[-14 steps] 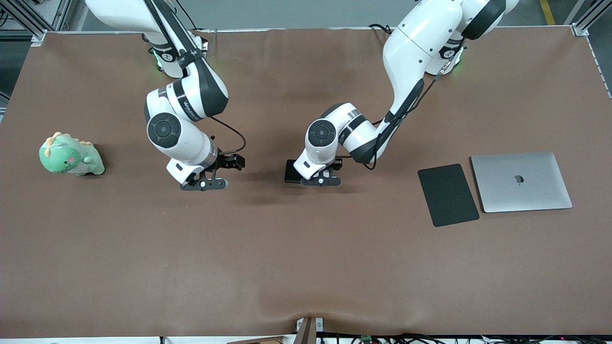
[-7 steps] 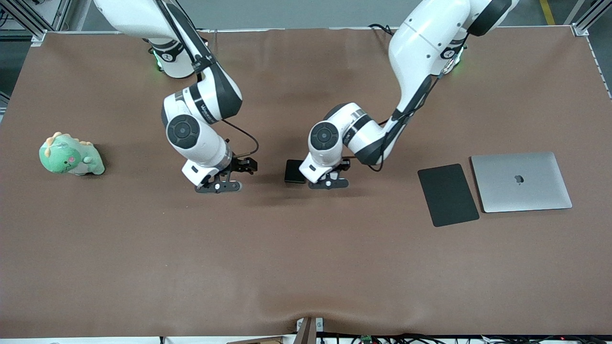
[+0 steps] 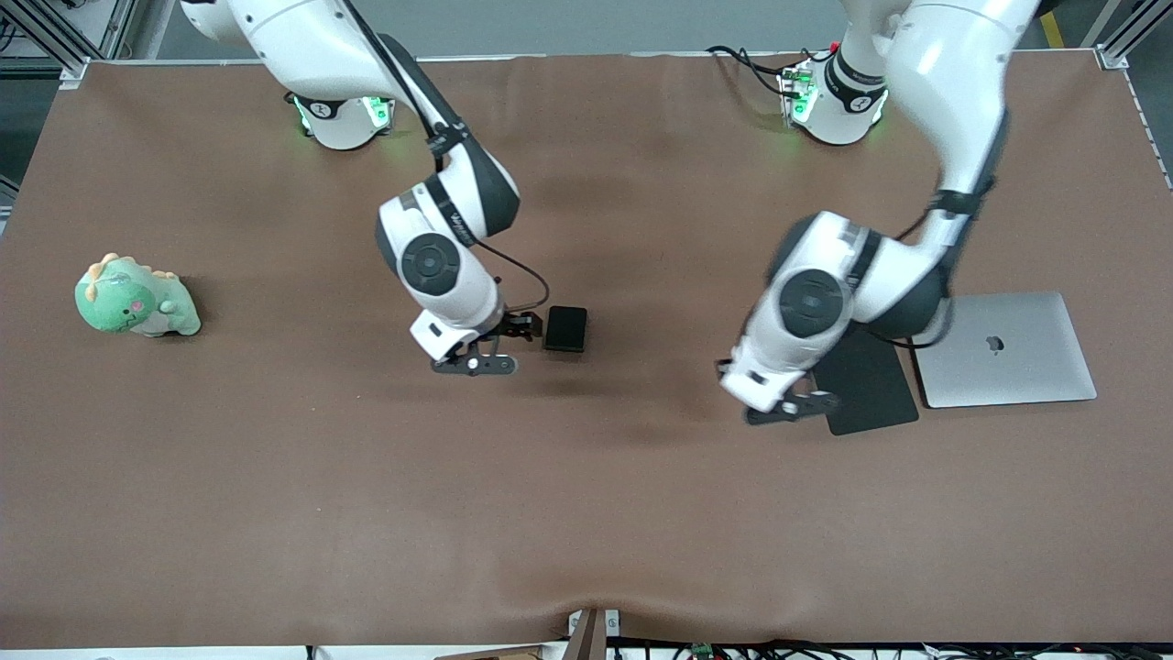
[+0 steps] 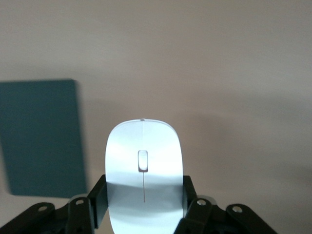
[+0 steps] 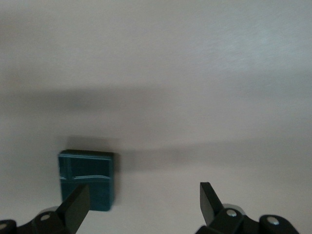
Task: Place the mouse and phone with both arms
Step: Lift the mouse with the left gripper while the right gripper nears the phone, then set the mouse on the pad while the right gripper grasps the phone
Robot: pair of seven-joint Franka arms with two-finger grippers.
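Left gripper (image 4: pixel 144 214) holds mouse (image 4: pixel 144 170); phone (image 3: pixel 565 328) on table (image 3: pixel 586 513).

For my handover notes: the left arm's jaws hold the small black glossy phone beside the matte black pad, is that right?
Not quite. The left wrist view shows the left gripper shut on the small white oval mouse, beside the matte black pad.

Two white jointed arms (image 3: pixel 440 266), black bands, black cables, green-lit bases; black two-finger grippers (image 3: pixel 476 365)
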